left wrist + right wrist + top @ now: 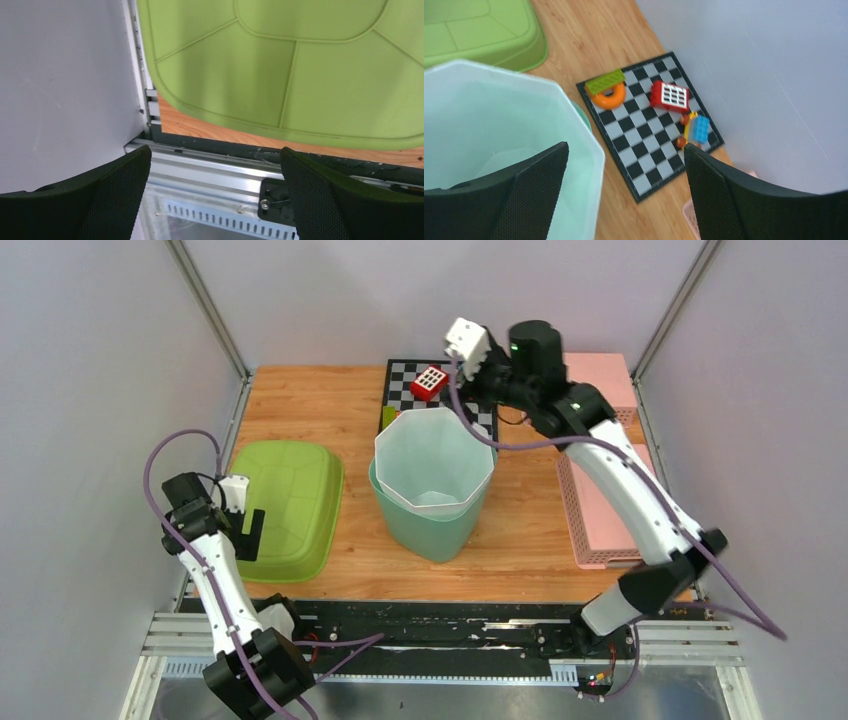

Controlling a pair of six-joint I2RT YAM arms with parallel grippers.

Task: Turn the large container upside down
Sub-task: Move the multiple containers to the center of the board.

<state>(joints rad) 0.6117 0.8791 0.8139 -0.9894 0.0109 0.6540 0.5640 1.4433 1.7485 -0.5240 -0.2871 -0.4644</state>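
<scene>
Left pincer and right pincer gape empty; the wooden table sits between grey walls.

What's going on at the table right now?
The right gripper is open and empty, poised near the far rim of the pale bin, which stands upright, nested in a teal bucket. The left gripper is open too, holding nothing, at the near left edge of the lime tub, which lies bottom up. Nothing is gripped yet.
</scene>
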